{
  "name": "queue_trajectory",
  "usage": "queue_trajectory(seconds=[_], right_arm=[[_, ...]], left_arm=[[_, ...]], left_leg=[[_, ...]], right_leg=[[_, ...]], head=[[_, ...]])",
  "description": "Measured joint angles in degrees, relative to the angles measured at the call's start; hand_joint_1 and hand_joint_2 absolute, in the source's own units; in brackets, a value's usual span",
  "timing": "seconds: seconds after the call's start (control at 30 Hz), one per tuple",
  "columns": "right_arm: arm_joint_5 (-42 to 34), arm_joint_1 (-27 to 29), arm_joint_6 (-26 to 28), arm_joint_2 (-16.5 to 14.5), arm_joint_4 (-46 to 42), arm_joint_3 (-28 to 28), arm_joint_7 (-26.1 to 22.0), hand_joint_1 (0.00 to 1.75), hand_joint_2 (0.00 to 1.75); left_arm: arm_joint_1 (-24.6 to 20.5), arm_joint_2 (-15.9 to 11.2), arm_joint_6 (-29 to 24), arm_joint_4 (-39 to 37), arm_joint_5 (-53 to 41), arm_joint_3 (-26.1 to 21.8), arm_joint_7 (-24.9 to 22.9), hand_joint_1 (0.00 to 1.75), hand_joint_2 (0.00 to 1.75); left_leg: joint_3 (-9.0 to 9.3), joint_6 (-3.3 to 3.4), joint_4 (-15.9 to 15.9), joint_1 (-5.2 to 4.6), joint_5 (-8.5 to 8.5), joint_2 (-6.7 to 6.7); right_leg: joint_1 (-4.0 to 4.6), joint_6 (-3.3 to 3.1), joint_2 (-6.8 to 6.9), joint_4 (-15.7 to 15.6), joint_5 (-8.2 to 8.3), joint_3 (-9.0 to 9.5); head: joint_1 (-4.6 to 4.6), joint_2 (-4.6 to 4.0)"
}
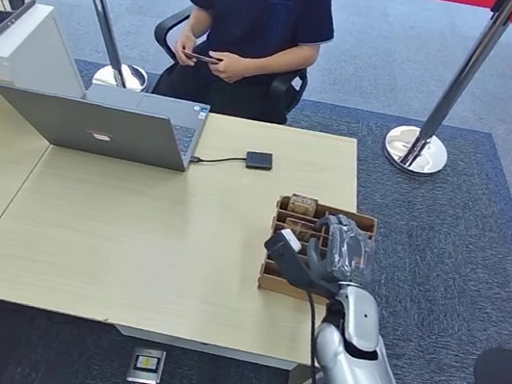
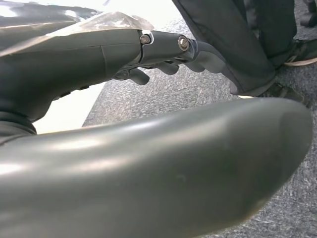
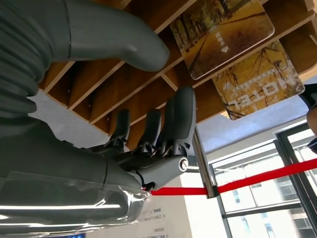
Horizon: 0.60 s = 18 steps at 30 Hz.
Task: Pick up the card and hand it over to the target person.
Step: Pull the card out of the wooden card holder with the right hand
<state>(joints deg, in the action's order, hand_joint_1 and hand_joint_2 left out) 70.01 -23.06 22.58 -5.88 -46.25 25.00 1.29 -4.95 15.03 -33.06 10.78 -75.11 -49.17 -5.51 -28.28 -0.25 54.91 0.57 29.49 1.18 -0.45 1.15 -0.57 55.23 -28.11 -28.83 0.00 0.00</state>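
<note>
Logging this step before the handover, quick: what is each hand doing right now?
Left hand: holds nothing, fingers loosely curled, hanging above the floor.
Right hand: open over the wooden card box, fingers apart, no card gripped.

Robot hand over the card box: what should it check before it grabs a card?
1. Right hand above the wooden box: ok.
2. Hand holds nothing, fingers apart: ok.
3. Cards standing in the slots: ok.
4. Fingers lined up on one card: cannot tell.
5. Person seated across the table: ok.
6. Person's hands free to take it: not ok, they hold something.
</note>
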Motion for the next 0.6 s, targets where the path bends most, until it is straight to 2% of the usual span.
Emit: queue_trajectory(seconds=[0.37,0.6], right_arm=[[3.21,1.36,2.29,1.74,-7.02,2.61,2.45,0.87,1.75],[6.12,2.11,2.33,2.45,-11.44,4.42,4.03,0.96,1.75]], left_arm=[[0.01,0.03,-0.23,-0.02,0.30,-0.31,-0.09,0.00,0.00],[-0.01,0.15,-0.43,-0.01,0.53,-0.46,-0.31,0.00,0.00]], left_leg=[[0.00,0.01,0.02,0.00,0.01,0.09],[0.00,0.00,0.01,0.00,0.01,0.09]], right_leg=[[0.00,0.01,0.07,0.00,-0.03,0.02],[0.00,0.01,0.08,-0.01,-0.03,0.01]], head=[[0.00,0.00],[0.00,0.00]])
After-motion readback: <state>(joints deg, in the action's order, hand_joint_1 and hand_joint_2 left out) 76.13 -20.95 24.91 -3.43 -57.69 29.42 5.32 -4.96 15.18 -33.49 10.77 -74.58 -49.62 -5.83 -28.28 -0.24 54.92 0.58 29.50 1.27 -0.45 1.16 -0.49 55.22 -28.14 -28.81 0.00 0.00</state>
